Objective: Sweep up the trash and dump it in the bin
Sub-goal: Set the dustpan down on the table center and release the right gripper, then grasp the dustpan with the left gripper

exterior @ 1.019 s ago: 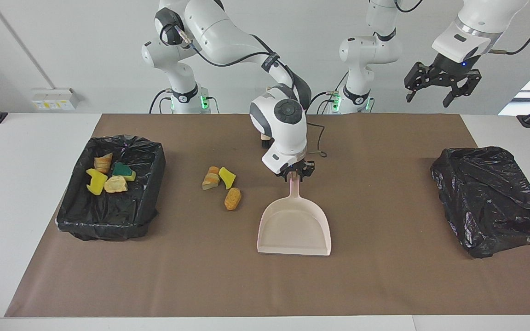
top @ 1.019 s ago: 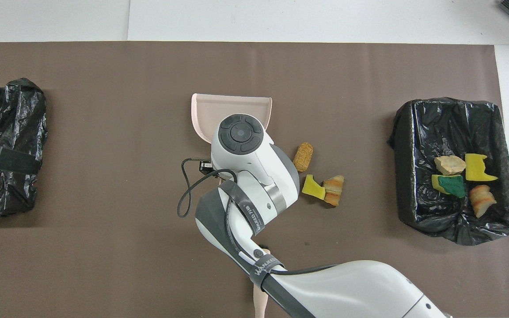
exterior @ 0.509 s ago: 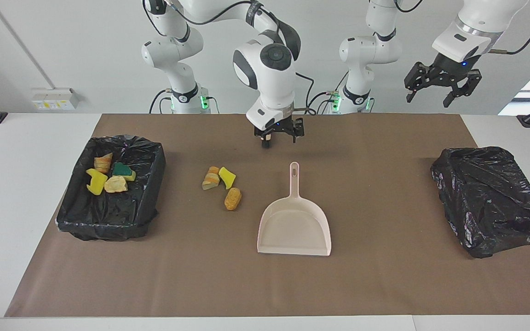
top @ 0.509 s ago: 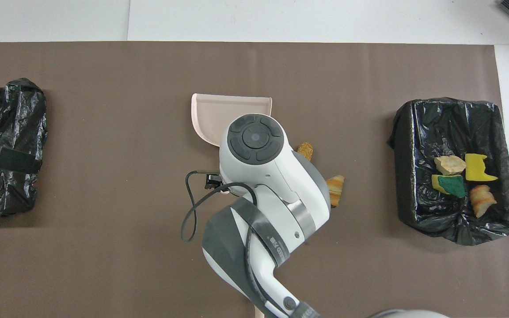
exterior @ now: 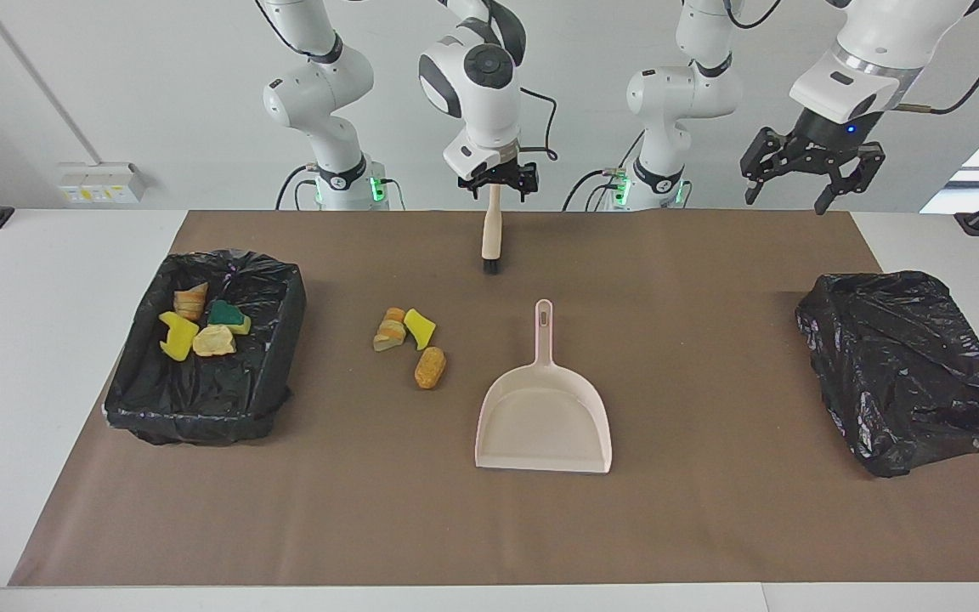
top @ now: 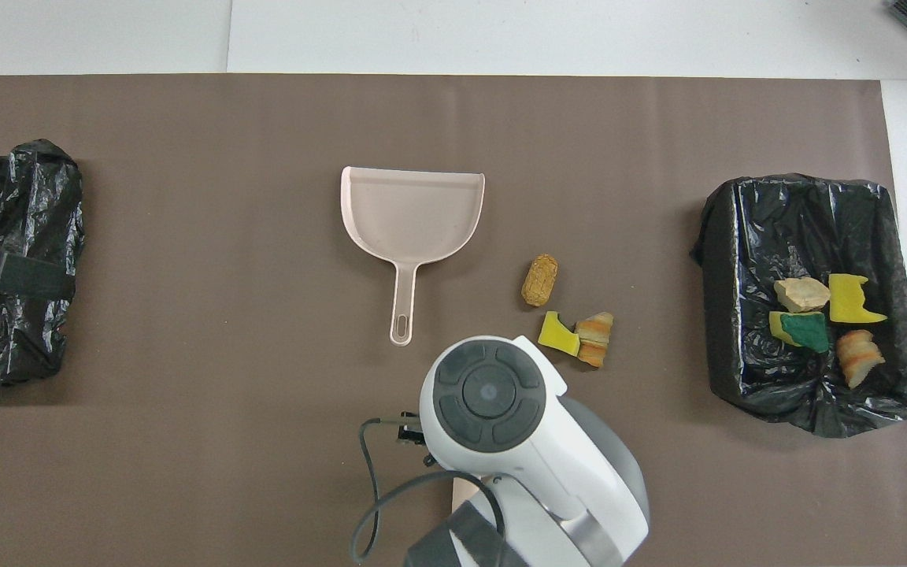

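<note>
Dustpan (exterior: 543, 416) beside trash (exterior: 409, 340) (apart), brush (exterior: 491, 236)

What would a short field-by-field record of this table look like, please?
Dustpan: empty, flat on the mat
Loose trash: three pieces on the mat, beside the dustpan toward the right arm's end
Binned trash: four pieces in the open bin
Brush: on the mat, nearer to the robots than the dustpan
Right gripper: open, over the brush's handle end
Left gripper: open, raised at the left arm's end, waiting
</note>
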### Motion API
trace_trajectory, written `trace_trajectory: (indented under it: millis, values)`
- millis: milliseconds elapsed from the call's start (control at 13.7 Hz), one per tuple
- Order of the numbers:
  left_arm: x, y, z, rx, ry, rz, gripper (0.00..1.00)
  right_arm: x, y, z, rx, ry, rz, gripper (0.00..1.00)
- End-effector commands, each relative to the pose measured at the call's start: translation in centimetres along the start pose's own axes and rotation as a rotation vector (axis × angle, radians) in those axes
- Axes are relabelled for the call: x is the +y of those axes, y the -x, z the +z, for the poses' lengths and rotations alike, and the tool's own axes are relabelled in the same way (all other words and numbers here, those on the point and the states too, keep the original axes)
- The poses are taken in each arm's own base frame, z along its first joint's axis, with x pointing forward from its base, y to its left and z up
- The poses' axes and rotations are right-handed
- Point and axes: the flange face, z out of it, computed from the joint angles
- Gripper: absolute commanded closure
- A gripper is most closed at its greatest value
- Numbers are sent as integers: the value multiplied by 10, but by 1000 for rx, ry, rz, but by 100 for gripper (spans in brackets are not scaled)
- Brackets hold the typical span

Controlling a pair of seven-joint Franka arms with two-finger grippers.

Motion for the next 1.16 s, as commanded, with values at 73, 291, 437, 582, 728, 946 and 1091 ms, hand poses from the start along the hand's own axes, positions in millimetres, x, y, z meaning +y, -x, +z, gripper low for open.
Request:
trace_trajectory:
  millis: [73, 291, 437, 582, 728, 946, 1091]
  values:
    - [41, -37, 25, 47, 7, 85, 0, 18, 46, 51, -3, -37, 62, 0]
    - [77, -60, 59, 65, 29, 127, 0, 21, 57, 80, -3, -59, 87, 0]
    - [108, -78, 91, 88, 46, 117, 0, 21, 69, 100, -5, -58, 76, 0]
    - [130, -93, 124, 93, 63, 82, 0, 26, 71, 108, -5, -48, 84, 0]
    - [161, -104, 166, 73, 73, 114, 0, 25, 78, 112, -8, -42, 81, 0]
    - [195, -106, 231, 69, 84, 113, 0, 25, 80, 113, -10, -47, 85, 10]
    - [207, -93, 265, 54, 83, 83, 0, 25, 81, 113, -6, -51, 86, 41]
